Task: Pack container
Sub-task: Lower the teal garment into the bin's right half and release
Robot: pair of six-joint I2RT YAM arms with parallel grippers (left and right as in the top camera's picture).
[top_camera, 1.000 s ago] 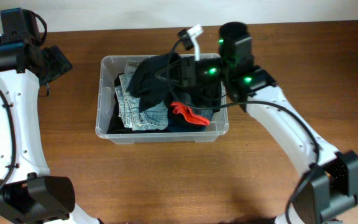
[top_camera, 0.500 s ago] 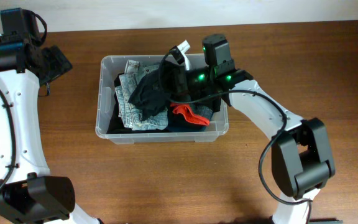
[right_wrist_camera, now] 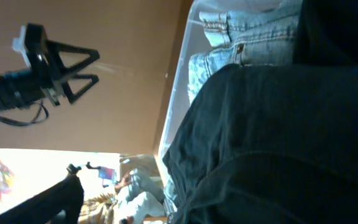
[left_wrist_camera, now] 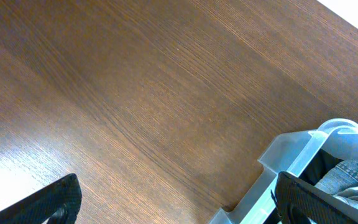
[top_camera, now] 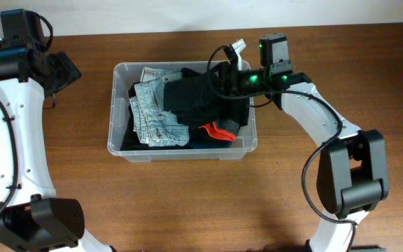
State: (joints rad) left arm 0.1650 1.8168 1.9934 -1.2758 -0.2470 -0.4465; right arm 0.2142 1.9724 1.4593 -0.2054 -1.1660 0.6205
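Well, the container (top_camera: 180,154) mid-frame looks about packed: jeans (top_camera: 152,115), a dark garment (top_camera: 191,98) and red cloth (top_camera: 219,131) inside; little seems left. Right gripper (top_camera: 224,75) hangs wide, empty, over it; left gripper (top_camera: 65,70) wide, upper left.

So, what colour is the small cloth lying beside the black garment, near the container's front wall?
Red-orange; the small cloth shows best in the overhead view.

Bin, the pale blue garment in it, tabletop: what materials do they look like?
Container: translucent moulded plastic, smooth; contents show through walls. Pale blue garment: denim, likely cotton; stitched seams, faded wash. Table: wood or wood-look laminate, satin; grain lines, can't tell which.
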